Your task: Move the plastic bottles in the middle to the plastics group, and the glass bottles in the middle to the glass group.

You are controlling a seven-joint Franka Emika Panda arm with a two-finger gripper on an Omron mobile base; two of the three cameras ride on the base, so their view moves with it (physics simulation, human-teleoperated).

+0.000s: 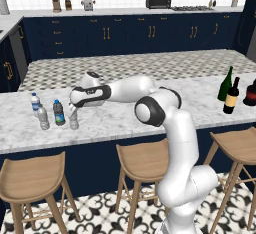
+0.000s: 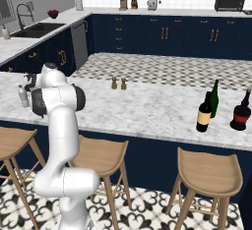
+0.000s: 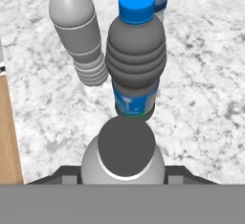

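Observation:
At the counter's left end, my gripper (image 1: 74,109) reaches down over a clear grey unlabelled bottle (image 1: 74,121) that stands on the marble. In the hand view my gripper (image 3: 125,175) has a dark finger against each side of this bottle (image 3: 125,157), so it is shut on it. Just beyond stand the dark blue-capped bottle (image 3: 136,55) (image 1: 59,113), the plain grey water bottle (image 3: 76,31) (image 1: 43,118) and the blue-capped blue-label bottle (image 1: 34,101). Far right, the dark tan-label wine bottle (image 1: 231,97) (image 2: 204,112) stands beside the green wine bottle (image 1: 225,84) and the squat red bottle (image 1: 251,93).
Two small shakers (image 2: 118,83) stand at the counter's far edge. Wooden stools (image 1: 140,160) line the near side below the marble counter (image 1: 150,123). My arm's elbow (image 1: 150,112) hangs over the counter's middle. A strip of stool wood (image 3: 9,132) edges the hand view's left.

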